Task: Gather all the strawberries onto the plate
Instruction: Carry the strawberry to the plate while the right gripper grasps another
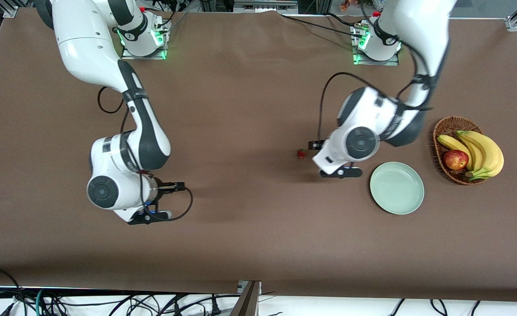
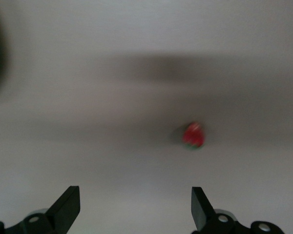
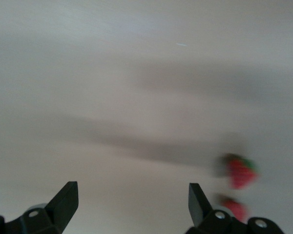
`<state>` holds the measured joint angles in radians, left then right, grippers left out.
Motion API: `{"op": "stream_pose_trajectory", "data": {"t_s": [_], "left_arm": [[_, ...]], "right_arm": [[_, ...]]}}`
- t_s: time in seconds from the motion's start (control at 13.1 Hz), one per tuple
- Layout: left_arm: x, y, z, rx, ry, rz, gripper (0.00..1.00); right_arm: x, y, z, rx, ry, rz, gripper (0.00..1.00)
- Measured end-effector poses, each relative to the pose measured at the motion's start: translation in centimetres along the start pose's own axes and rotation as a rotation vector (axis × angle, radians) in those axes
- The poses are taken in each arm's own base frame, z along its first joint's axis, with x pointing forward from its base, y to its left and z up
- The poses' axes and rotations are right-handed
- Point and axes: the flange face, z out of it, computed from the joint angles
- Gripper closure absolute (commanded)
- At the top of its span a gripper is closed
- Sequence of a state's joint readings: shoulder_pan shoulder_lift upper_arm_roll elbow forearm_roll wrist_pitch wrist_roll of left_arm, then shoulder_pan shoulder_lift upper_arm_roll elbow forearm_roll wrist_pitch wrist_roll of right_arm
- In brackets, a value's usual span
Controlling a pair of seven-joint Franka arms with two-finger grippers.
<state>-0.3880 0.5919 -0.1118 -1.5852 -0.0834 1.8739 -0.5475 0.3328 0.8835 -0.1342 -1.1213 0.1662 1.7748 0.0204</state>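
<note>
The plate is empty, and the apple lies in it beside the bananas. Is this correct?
Not quite. The front view shows the apple beside the bananas in the wicker basket, not in the plate, which is indeed empty.

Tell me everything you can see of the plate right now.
The plate is round, shallow and pale mint green, with a smooth raised rim and a matte, plastic-like look. It lies flat and upright on the brown table cover, toward the left arm's end, beside the wicker basket and slightly nearer the front camera. It holds nothing, and nothing touches it but the table.
</note>
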Motion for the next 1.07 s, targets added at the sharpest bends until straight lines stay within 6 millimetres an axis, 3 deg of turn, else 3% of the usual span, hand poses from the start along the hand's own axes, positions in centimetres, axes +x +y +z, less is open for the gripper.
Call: {"op": "stream_pose_trajectory", "data": {"t_s": [0.15,0.23,0.38,0.53,0.69,0.92,1.07], "left_arm": [[-0.1,3.8,4.6,-0.026,0.059,-0.050,0.00],[-0.1,4.8,6.6,-0.050,0.099,-0.055,0.00],[-0.1,4.6,9.6,-0.070,0.135,-0.059,0.00],[-0.1,4.1,10.4,-0.065,0.134,-0.063,0.00],[-0.4,4.3,10.6,-0.062,0.132,-0.059,0.73],[-0.8,4.7,10.9,-0.056,0.128,-0.050,1.00],[-0.9,4.8,10.8,-0.057,0.129,-0.049,1.00]], "right_arm": [[-0.3,3.8,1.6,-0.040,-0.036,-0.031,0.00],[-0.5,5.6,2.3,-0.043,-0.054,-0.037,0.00],[-0.8,8.9,3.7,-0.035,-0.073,-0.024,0.00],[-1.1,10.1,5.4,-0.033,-0.076,-0.012,0.00],[-1.2,10.0,6.6,-0.034,-0.075,-0.013,0.00],[-1.3,9.9,7.6,-0.036,-0.066,-0.014,0.10],[-1.3,10.0,7.9,-0.036,-0.063,-0.013,0.10]]}}
